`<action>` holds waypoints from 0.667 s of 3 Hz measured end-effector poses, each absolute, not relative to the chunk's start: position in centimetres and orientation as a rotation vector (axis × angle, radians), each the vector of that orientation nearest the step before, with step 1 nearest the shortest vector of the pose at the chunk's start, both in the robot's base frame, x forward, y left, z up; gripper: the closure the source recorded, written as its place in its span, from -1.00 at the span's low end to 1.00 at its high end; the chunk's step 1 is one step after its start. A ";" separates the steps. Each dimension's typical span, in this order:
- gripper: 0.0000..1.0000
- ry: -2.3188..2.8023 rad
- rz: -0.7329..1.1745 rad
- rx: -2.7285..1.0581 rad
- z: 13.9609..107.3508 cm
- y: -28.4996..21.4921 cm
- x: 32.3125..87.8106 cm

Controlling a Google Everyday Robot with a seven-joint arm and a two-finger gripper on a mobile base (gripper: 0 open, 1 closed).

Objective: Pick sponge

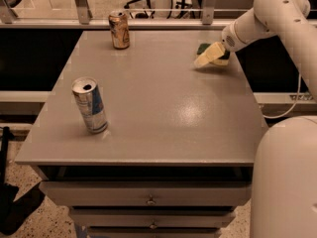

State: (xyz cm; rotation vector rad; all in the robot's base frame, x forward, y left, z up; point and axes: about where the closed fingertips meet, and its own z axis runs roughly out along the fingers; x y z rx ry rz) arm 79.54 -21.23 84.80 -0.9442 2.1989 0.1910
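Observation:
The sponge (202, 48) lies at the far right of the grey table (163, 113). Only some of its dark green and yellow shows around my gripper, and the rest is hidden. My pale yellow padded gripper (208, 57) reaches in from the right on the white arm (262, 19). It sits low over the table, right at the sponge and covering most of it.
A blue and silver can (90, 104) stands upright at the front left. A brown can (119, 29) stands at the far edge, left of centre. A railing runs behind the table. My white base (287, 182) fills the lower right, and drawers sit below the tabletop.

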 end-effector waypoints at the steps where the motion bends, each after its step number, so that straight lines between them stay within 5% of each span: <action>1: -0.53 2.253 0.244 -0.936 84.0 -20.8 79.2; 2: 0.07 2.277 0.301 -0.950 84.4 -20.4 77.9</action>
